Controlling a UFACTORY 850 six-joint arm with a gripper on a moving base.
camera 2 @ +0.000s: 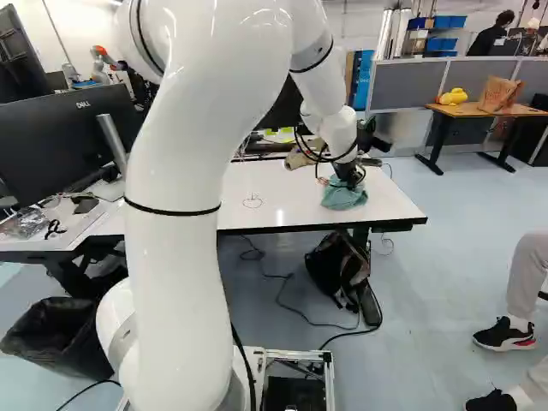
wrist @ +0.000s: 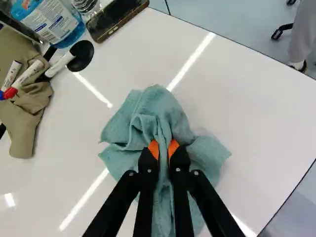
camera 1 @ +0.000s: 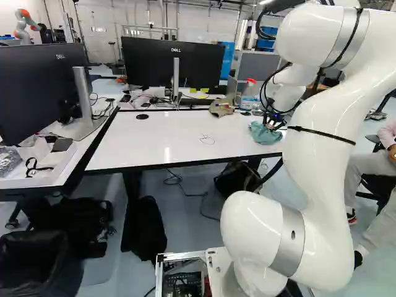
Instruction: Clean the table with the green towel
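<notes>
the white arm (camera 1: 328, 170) reaches over the tabletop (camera 1: 167, 139), and its jaws are closed on the green towel (wrist: 170, 116), pinching a raised fold of it between their orange pads (wrist: 154, 148). the rest of the towel is bunched and rumpled around the pads, spreading out to both sides and lying on the white surface. in the left base view it sits near the right end of the tabletop, close to the front edge.

ahead of the jaws, well apart from the towel, a dark phone (wrist: 116, 19) lies just beside a labelled bottle of blue liquid (wrist: 49, 24). near the bottle is a round black disc (wrist: 83, 57) with one end of a white marker (wrist: 60, 64) over it. two more markers (wrist: 24, 76) lie on a crumpled tan cloth (wrist: 27, 116).

a thin looping line (camera 1: 207, 140) shows on the tabletop, though whether it's cord or a drawn mark i can't tell. a black monitor (camera 1: 170, 62) stands behind, and a dark bag (camera 2: 338, 270) is on the floor below.
</notes>
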